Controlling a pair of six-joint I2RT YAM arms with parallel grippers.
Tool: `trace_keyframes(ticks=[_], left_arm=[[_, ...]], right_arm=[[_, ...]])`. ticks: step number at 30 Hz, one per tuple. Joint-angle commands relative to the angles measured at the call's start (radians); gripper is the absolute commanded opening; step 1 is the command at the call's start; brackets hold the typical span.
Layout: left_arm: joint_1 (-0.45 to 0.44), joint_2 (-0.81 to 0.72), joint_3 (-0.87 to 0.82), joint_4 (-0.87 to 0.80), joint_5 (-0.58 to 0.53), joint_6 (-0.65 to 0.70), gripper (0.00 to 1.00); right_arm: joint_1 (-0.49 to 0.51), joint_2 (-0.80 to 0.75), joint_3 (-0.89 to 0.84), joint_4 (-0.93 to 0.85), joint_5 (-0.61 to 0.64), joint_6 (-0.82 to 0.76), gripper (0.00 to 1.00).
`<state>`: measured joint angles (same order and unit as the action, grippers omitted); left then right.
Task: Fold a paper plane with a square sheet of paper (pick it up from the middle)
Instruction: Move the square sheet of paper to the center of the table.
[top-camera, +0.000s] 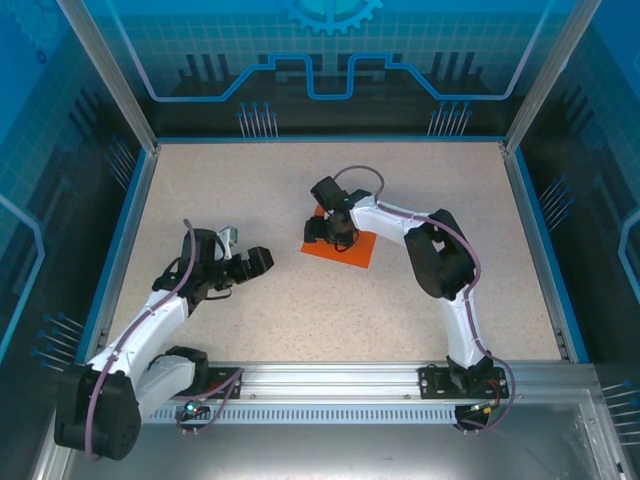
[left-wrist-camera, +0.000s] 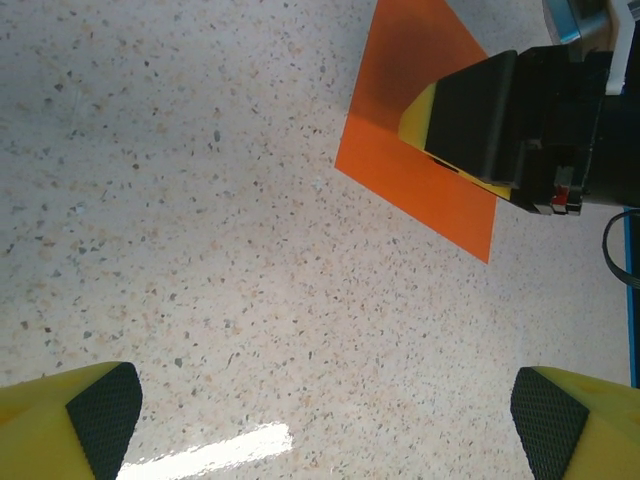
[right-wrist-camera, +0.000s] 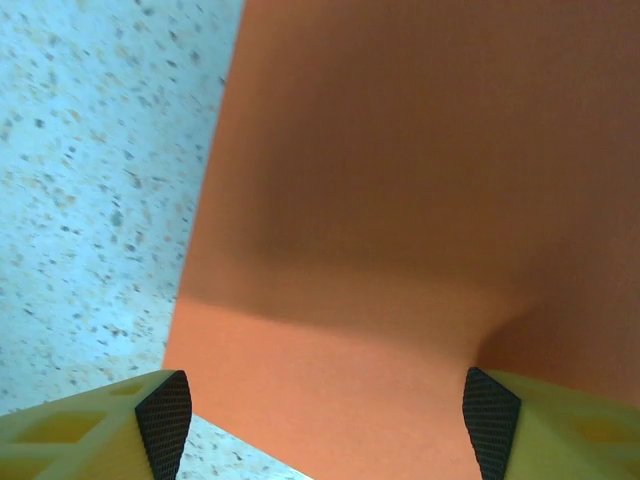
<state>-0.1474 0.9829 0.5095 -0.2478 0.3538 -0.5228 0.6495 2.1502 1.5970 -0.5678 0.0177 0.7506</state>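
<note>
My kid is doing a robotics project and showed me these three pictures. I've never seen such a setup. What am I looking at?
Two robot arms are bolted to the near edge of a speckled table. One picture is taken from above; the other two come from cameras on each wrist, with the yellow fingers at the bottom. An orange paper lies flat on the table. The right gripper hangs right over the paper, jaws apart near one of its corners, gripping nothing yet. The left gripper waits wide open over bare table beside the paper, holding nothing.
</note>
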Motion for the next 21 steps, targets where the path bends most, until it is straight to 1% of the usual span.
trace_keyframes(ticks=[1,8,13,15,18,21], left_arm=[[-0.025,-0.017,0.039,-0.053,-0.02,0.006,0.98],[-0.069,-0.011,0.071,-0.08,-0.036,0.005,0.98],[-0.097,-0.012,0.078,-0.089,-0.037,0.007,0.99],[-0.113,-0.012,0.08,-0.096,-0.038,0.012,0.98],[-0.135,-0.01,0.08,-0.098,-0.043,0.018,0.99],[-0.154,0.002,0.08,-0.087,-0.047,0.018,0.99]], right_arm=[[0.019,-0.007,-0.053,-0.03,-0.022,-0.011,0.76],[0.058,-0.093,-0.249,0.017,-0.031,-0.037,0.75],[0.103,-0.177,-0.404,0.051,-0.011,-0.082,0.72],[0.125,-0.218,-0.452,0.043,0.015,-0.107,0.73],[0.147,-0.274,-0.49,0.012,0.054,-0.161,0.73],[0.158,-0.31,-0.484,-0.051,0.114,-0.212,0.74]])
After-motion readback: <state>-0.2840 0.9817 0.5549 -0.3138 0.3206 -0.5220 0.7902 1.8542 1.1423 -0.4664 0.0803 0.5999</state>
